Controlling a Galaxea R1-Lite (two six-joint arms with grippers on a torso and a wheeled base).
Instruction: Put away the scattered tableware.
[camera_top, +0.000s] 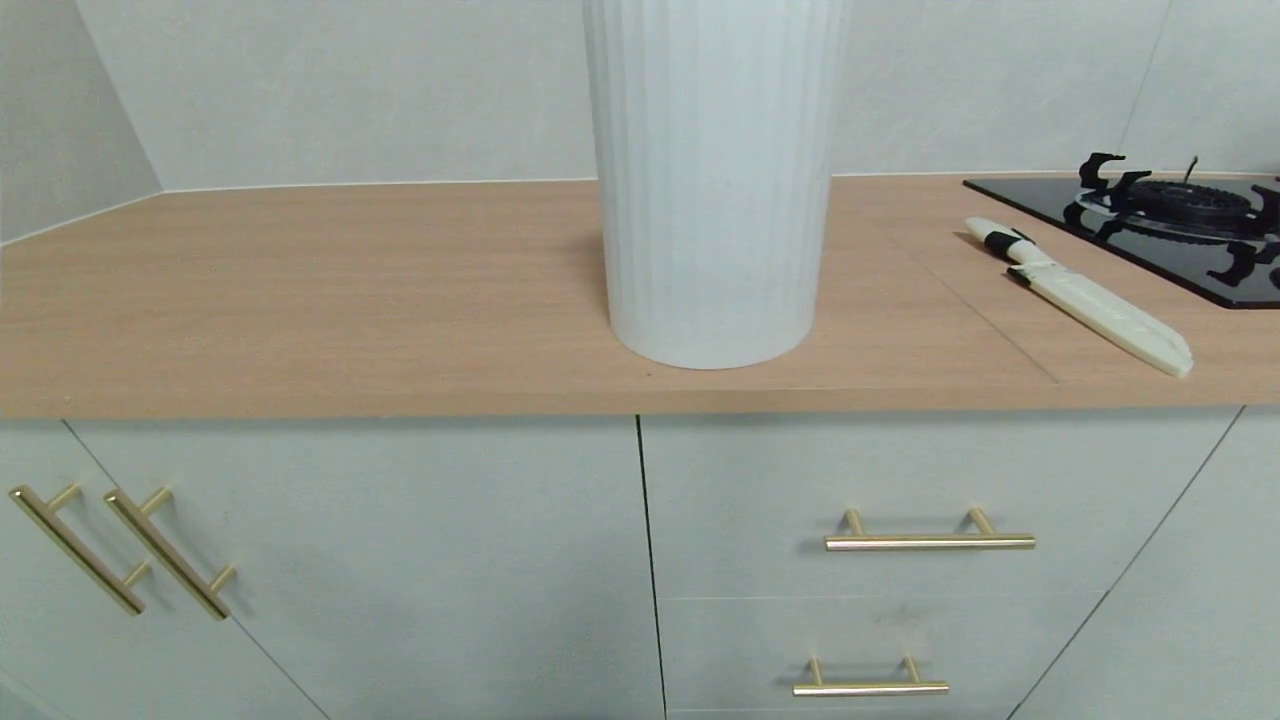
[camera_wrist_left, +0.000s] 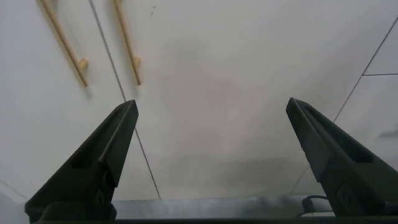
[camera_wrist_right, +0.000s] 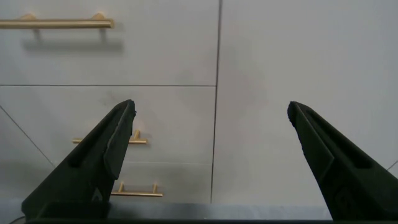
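Both the left gripper (camera_wrist_left: 210, 104) and right gripper (camera_wrist_right: 211, 106) sit wide open, and the cream knife (camera_top: 1080, 297) lies flat on the counter (camera_top: 300, 300) between the white ribbed bin (camera_top: 712, 180) and the stove (camera_top: 1170, 225), looking stiff, light, probably slick, maybe sheathed (hard to tell), so I'd pinch the black-banded handle.

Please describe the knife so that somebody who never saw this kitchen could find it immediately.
On the wooden countertop, go to the right end, where a black gas hob sits. The knife lies flat beside it, toward the tall ribbed white container. It alone is slim and cream, with black bands on the handle.
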